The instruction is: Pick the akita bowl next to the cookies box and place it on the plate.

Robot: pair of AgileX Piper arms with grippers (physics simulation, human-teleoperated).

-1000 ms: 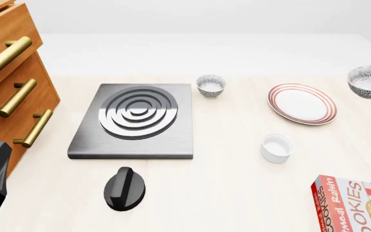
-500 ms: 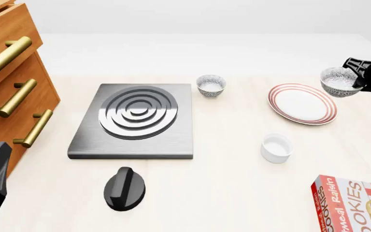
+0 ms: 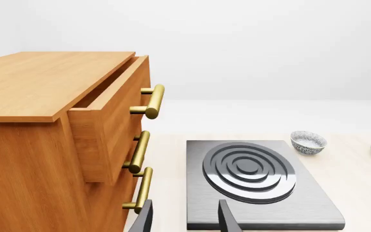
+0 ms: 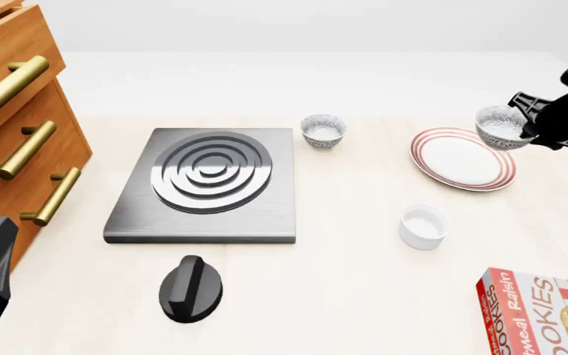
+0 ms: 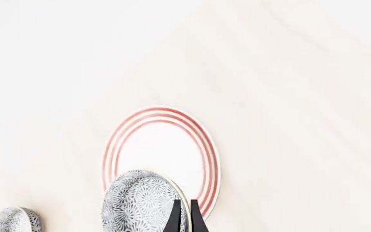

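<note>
Right gripper (image 4: 532, 127) clamped on the rim of the small grey-and-white speckled akita bowl (image 4: 502, 126), held in the air over the far right edge of the round white plate with red rim rings (image 4: 461, 158); in the right wrist view the fingers (image 5: 184, 217) pinch the bowl wall (image 5: 140, 203) with the plate (image 5: 163, 150) below; whether the bowl touches the plate cannot be told; red and white cookies box (image 4: 541, 310) lies at the near right corner, well apart from the bowl; second speckled bowl (image 4: 322, 131) sits on the light table (image 4: 363, 296) just beyond the far right corner of the grey square stove plate with raised rings (image 4: 210, 181); plain white cup (image 4: 423, 225) stands near the plate's near side; black knob (image 4: 190, 288) in front of the stove; wooden drawer cabinet with brass handles (image 4: 18, 126) at left, top drawer pulled partly out; left gripper (image 3: 184, 220) near the cabinet, fingers apart, holding nothing.
</note>
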